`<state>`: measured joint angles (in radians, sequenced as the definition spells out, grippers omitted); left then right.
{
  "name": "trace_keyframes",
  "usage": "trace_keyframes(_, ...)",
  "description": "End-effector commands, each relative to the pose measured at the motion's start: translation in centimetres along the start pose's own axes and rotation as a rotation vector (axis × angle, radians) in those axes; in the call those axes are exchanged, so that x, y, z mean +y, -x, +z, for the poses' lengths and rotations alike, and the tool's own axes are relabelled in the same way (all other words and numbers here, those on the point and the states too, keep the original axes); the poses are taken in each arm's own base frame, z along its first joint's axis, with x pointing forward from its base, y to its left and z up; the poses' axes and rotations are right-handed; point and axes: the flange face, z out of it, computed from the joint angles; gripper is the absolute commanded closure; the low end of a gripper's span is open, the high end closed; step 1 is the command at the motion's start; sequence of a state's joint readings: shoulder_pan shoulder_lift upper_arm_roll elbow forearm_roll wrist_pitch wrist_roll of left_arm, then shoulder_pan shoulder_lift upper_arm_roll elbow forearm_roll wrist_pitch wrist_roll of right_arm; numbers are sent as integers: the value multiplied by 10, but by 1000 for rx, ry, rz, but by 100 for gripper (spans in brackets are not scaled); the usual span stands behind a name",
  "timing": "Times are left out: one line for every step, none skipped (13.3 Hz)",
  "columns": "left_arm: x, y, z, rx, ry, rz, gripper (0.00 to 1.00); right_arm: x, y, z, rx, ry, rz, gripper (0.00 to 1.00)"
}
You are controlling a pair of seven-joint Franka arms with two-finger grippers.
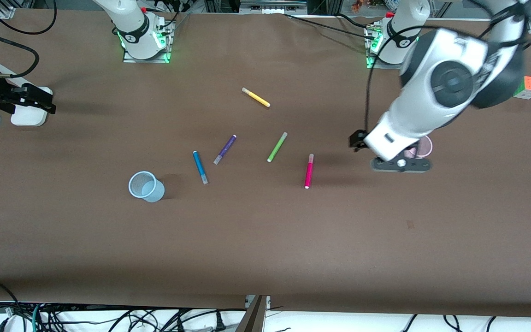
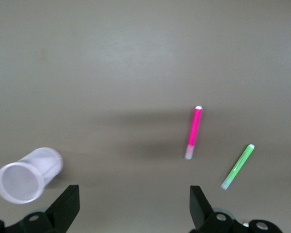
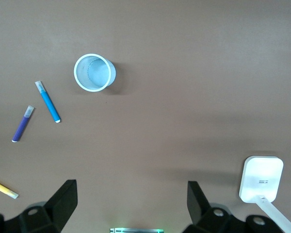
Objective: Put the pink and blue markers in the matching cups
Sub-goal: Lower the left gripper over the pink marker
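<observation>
Nearest the front camera we see the blue cup (image 1: 146, 186) upright, with the blue marker (image 1: 200, 167) and pink marker (image 1: 309, 171) lying flat slightly farther back. Our left gripper (image 2: 133, 206) hangs with fingers apart beside the pink cup (image 2: 26, 174), toward the left arm's end. Our right gripper (image 3: 131, 201), fingers apart too, waits over the table's edge at the right arm's end.

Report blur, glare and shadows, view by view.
Front view: the left arm is motion-blurred and green base lights glow. Left wrist view: soft and washed out, with a shadow band beside the pink marker. Right wrist view: sharp, with a blown-out white block.
</observation>
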<state>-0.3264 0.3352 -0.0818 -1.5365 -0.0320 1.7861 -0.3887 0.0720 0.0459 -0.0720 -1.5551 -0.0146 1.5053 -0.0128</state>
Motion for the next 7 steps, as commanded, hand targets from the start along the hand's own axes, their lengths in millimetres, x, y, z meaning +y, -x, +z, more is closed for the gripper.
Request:
trace_keyframes(32, -7, 34, -14, 10, -3, 0, 3, -2, -5, 6, 24, 0, 0)
trace_keyframes(45, -5, 45, -13, -4, -1, 0, 3, -3, -6, 6, 24, -2, 0)
trace_keyframes(52, -5, 56, -21, -9, 5, 0, 3, -3, -6, 6, 24, -2, 0)
trace_keyframes(54, -7, 65, -24, -10, 4, 0, 3, -3, -6, 6, 24, -2, 0)
trace_keyframes(60, -8, 75, -27, -12, 4, 0, 3, -3, -6, 6, 24, -2, 0)
trace_keyframes(70, -7, 91, -33, -16, -9, 0, 3, -3, -6, 6, 24, -2, 0)
trace_keyframes(75, -9, 104, -34, -16, -15, 0, 0, -5, -2, 0, 22, -5, 0)
